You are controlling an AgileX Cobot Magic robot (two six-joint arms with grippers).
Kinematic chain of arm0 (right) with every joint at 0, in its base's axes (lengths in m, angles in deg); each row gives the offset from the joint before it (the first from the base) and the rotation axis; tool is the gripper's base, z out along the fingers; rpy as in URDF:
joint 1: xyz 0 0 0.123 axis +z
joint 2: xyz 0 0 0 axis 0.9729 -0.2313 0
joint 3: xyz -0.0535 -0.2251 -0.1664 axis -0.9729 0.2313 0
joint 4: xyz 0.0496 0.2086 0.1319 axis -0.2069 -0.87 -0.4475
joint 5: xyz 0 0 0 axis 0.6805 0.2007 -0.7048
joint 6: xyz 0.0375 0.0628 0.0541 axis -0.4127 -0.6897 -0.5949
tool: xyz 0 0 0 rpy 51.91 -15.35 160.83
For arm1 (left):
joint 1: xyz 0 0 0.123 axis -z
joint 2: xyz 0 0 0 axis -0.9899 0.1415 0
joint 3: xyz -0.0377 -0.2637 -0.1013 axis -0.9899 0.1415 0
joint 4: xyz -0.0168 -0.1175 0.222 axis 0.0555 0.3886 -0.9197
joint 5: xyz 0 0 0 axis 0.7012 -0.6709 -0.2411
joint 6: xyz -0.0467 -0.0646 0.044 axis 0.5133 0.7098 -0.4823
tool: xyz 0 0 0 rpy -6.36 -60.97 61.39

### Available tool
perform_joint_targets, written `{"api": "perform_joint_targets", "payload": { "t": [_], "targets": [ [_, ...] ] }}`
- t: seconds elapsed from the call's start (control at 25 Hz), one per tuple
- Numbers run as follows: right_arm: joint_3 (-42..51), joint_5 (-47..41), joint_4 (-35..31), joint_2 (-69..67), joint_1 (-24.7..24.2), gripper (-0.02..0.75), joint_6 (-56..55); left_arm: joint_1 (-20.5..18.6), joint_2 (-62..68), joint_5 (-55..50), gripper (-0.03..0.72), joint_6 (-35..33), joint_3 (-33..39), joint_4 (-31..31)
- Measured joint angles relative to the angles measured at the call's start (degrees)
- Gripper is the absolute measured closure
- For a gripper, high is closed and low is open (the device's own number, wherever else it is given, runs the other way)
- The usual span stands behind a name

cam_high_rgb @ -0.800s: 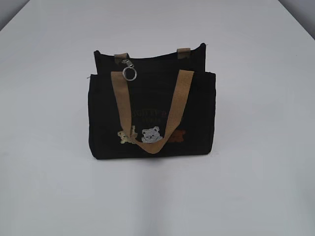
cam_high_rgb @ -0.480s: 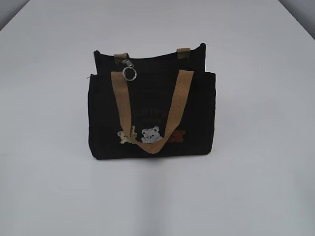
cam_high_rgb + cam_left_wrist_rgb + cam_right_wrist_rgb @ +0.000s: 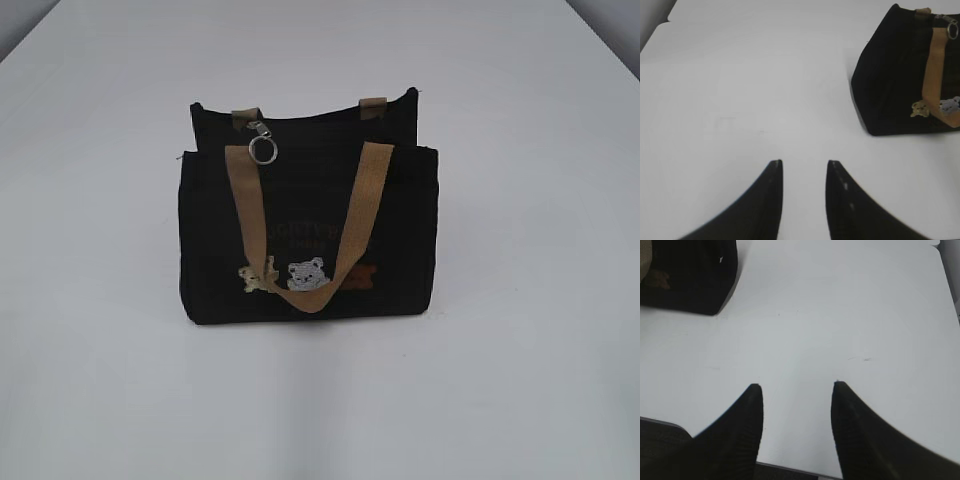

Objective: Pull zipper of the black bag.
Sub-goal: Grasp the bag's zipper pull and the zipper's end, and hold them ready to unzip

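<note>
White table (image 3: pixel 90 380), plain surface, carrying every item listed here. My left gripper (image 3: pixel 804 167): two dark curved fingers with a bare strip of table showing between the tips, jaws apart, holding nothing, hovering over open table well apart from the bag, which sits off to its upper right in the left wrist view. Black bag (image 3: pixel 308 215): small fabric tote, upright at the middle of the table in the exterior view, front face toward that camera. Zipper (image 3: pixel 262 143): small silver pull with clasp and round ring, hanging at the bag's top edge toward its left end, the ring lying over the upper part of the left run of the front tan handle (image 3: pixel 305 225). That handle droops in a U down the front, its bottom reaching the embroidered bears (image 3: pixel 305 274) low on the panel; faint lettering sits above them, too dim to read. Second tan handle: only two short stubs visible at the rear top edge. My right gripper (image 3: pixel 796 387): two dark fingers spread wide, jaws apart, empty, over bare table, the bag's corner at upper left of the right wrist view.
</note>
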Motion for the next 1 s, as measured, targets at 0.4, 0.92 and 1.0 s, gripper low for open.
{"api": "perform_joint_targets", "payload": {
  "t": [0.4,0.92,1.0],
  "targets": [
    [0.00,0.00,0.00,0.00,0.00,0.382,0.00,0.00,13.39,24.42,0.455,-17.58,0.00,22.00],
    [0.00,0.00,0.00,0.00,0.00,0.382,0.00,1.67,81.55,17.77,0.305,-119.43,-1.31,88.16],
    [0.00,0.00,0.00,0.00,0.00,0.382,0.00,3.19,87.23,17.67,0.293,-123.98,-2.67,89.45]
  ]
}}
